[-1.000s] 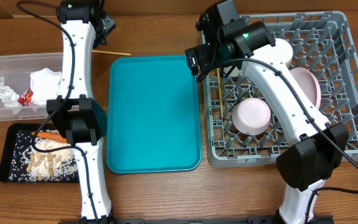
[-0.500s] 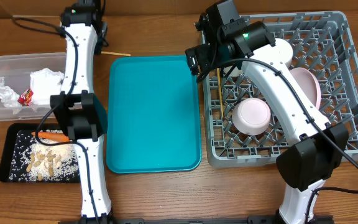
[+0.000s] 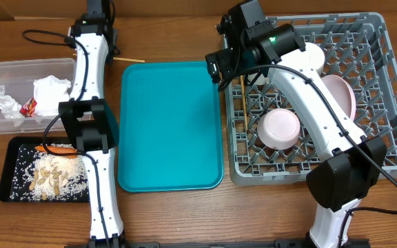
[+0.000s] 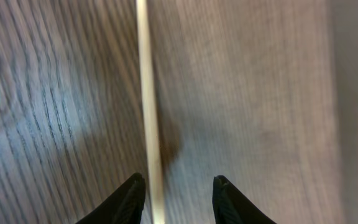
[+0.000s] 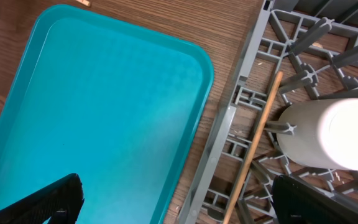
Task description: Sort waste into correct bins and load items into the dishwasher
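Observation:
One wooden chopstick (image 4: 145, 93) lies on the wood table beyond the teal tray (image 3: 171, 124); it also shows in the overhead view (image 3: 128, 60). My left gripper (image 4: 178, 180) is open and low over the table, with the chopstick between its fingers close to the left one. My right gripper (image 5: 179, 193) is open and empty above the left edge of the grey rack (image 3: 391, 41). In the rack are the second chopstick (image 5: 253, 149), a white cup (image 5: 334, 134), a pink-white plate (image 3: 343, 93) and a white bowl (image 3: 279, 129).
The clear tub (image 3: 19, 69) at far left holds white tissue (image 3: 50, 89) and a red wrapper (image 3: 29, 106). The black tray (image 3: 9, 172) in front of it holds peanuts (image 3: 47, 179), rice scraps and a carrot piece (image 3: 57, 147).
My left arm has come down lower toward the table. The right arm has not moved.

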